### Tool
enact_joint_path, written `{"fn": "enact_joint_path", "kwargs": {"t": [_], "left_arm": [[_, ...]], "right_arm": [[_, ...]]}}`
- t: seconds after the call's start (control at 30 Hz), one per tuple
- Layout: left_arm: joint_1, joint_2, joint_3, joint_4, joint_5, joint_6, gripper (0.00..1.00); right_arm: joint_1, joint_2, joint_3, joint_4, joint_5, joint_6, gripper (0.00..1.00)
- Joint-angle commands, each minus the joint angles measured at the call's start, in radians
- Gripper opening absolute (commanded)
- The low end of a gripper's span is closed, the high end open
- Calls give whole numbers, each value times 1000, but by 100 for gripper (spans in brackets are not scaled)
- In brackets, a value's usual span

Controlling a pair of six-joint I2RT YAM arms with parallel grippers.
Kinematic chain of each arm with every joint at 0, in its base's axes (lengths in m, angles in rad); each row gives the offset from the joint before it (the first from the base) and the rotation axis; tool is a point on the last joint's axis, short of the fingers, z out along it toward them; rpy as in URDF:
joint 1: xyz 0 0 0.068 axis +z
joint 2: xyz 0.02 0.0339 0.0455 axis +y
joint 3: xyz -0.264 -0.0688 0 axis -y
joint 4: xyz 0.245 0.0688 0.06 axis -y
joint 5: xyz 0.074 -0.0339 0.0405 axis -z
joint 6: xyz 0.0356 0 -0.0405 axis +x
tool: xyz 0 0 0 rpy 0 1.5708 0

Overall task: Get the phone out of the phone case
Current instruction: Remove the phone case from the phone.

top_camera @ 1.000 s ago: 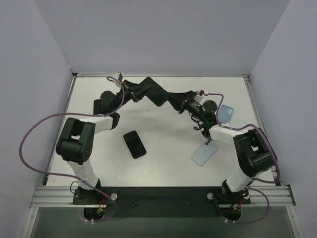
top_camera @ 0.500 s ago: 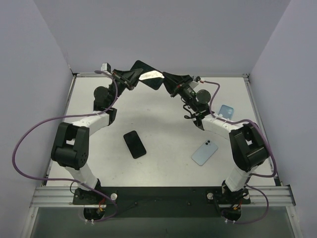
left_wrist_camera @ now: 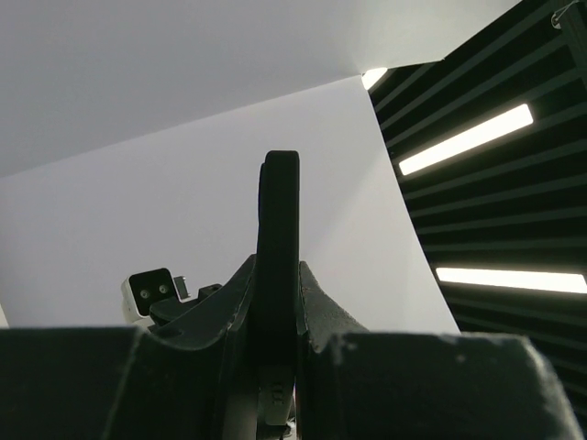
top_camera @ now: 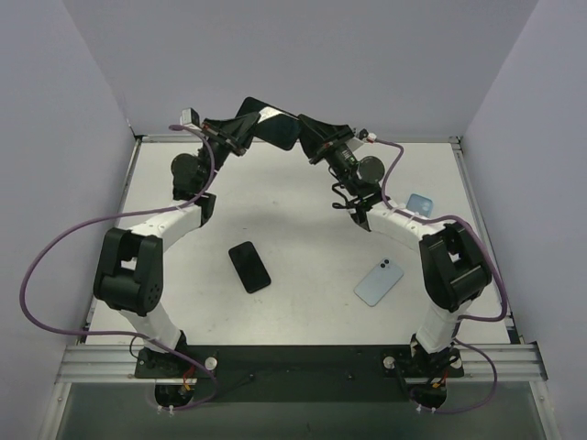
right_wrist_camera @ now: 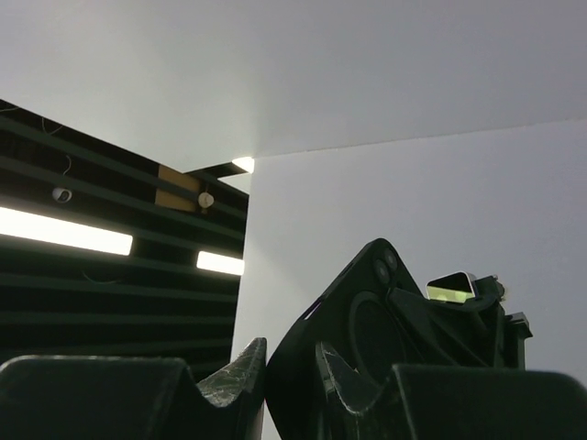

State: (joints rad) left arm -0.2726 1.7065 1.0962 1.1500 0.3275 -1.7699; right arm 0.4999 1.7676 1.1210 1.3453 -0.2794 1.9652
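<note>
The black slab-shaped phone in its black case (top_camera: 273, 122) is held in the air above the far edge of the white table (top_camera: 303, 238), bridged between the two arms. The left gripper (left_wrist_camera: 277, 312) is clamped narrow across one end, which its wrist view shows edge-on. The right gripper (right_wrist_camera: 280, 367) is pinched just as narrowly on the opposite edge, where its wrist view shows the back with lens cut-outs. I judge it light and rigid at the core, with a glossy, slippery glass face that would crack if dropped from this height. The case looks like a flexible skin that should give at its corners. The sound hold is probably on the case rim at a corner, peeling there while the other jaws pin the body by its long edges rather than its face. Whether the phone has begun to leave the case cannot be told. By count there are two arms, two grippers and one held cased phone. On the table lie one bare black phone (top_camera: 249, 266) near the middle, one pale blue phone-shaped slab with two lens rings (top_camera: 379, 280) toward the near right, and one smaller pale blue slab (top_camera: 419, 204) by the right edge.
</note>
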Motion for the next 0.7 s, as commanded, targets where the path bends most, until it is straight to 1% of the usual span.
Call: {"fn": "enact_joint_path", "kwargs": {"t": [0.0,0.37,0.67], "left_arm": [[-63,-139,99,519,96,-145,0],[-65,-185,143,516,55,-178,0],[-68,-268,73,514,-5,-114,0]], "right_arm": [[14,35,39,324,98,402,0],[19,50,57,324,109,414,0],[34,76,98,325,175,425,0]]}}
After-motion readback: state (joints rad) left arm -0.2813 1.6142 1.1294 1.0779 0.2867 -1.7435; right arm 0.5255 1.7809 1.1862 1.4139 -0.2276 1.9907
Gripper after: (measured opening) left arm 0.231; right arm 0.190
